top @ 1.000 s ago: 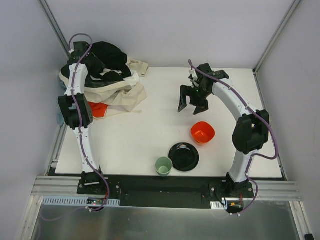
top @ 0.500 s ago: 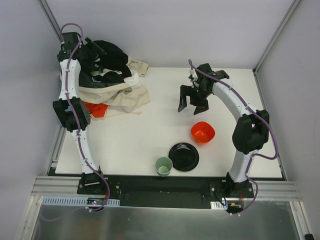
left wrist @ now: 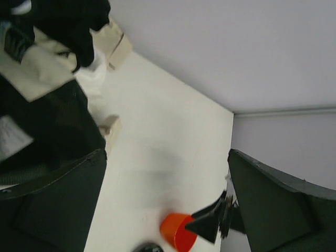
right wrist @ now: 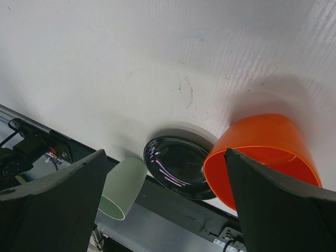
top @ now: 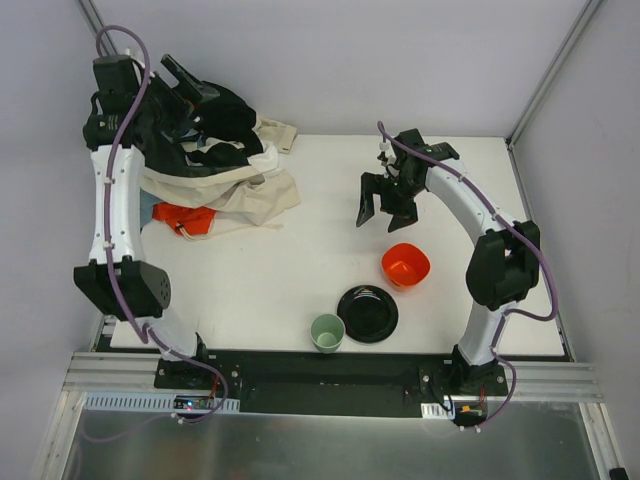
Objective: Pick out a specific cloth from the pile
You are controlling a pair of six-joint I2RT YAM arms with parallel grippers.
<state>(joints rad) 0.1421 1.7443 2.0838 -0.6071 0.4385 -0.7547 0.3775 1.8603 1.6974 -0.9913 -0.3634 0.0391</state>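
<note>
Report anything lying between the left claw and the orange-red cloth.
The pile does. The left claw hangs open above its far side, so the heap lies between it and the cloth. A beige fold seems to overlap the cloth's far edge; its near part lies bare.

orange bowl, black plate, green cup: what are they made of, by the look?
Orange bowl: likely plastic, smooth and semi-matte; even colour, thin rigid wall.
Black plate: glossy, plastic or glazed ceramic; it shows sharp light reflections, but I cannot tell which.
Green cup: probably plastic, matte; pale even surface with no highlights.
</note>
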